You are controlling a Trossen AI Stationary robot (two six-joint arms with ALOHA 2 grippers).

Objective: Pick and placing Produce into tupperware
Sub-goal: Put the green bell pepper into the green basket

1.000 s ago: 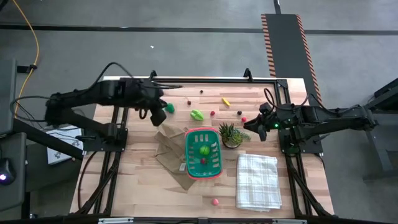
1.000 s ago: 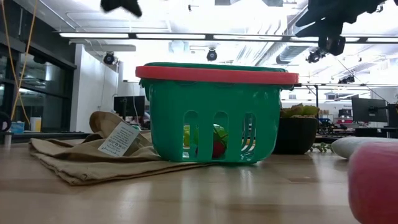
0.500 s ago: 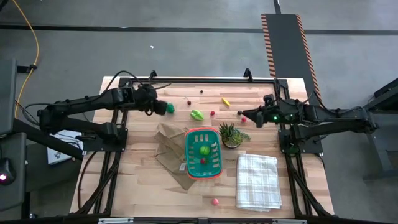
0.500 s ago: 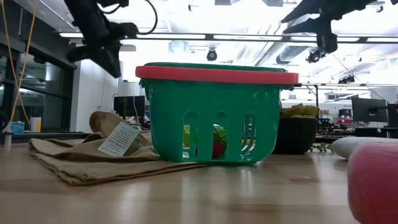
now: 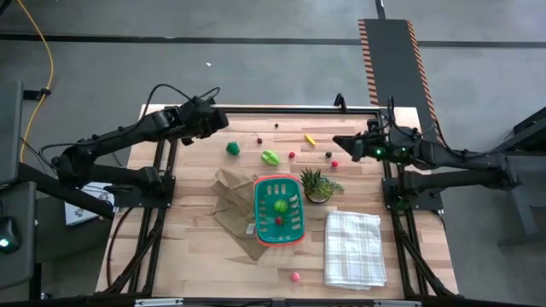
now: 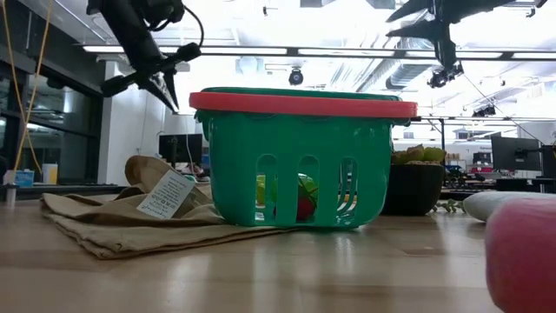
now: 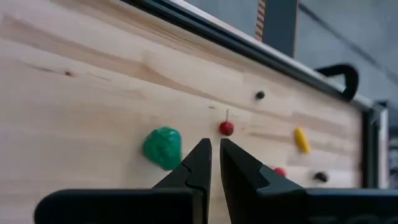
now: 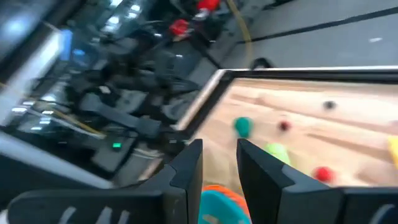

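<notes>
The teal tupperware basket (image 5: 279, 211) with an orange rim stands mid-table, with a green piece and a red piece inside. Loose produce lies on the wood near the far edge: a dark green round piece (image 5: 232, 148), a light green piece (image 5: 270, 157), small red balls (image 5: 292, 156), a yellow piece (image 5: 310, 139) and dark berries (image 5: 328, 154). My left gripper (image 5: 222, 124) hangs shut, tilted down, just beyond the dark green piece (image 7: 163, 147) and touches nothing. My right gripper (image 5: 335, 141) hovers open and empty over the far right, pointing toward the table's left.
A spiky potted plant (image 5: 316, 183) stands right of the basket. A brown cloth lies to the basket's left, partly under it. A white checked cloth (image 5: 352, 247) lies at the near right, and a pink ball (image 5: 295, 275) near the front edge.
My left gripper has swung from beside the dark green piece toward the table's far edge, come down and rolled about its own axis. It stays shut. My right gripper has drawn away from the potted plant toward the far edge and tipped up. The produce has stayed where it was.
</notes>
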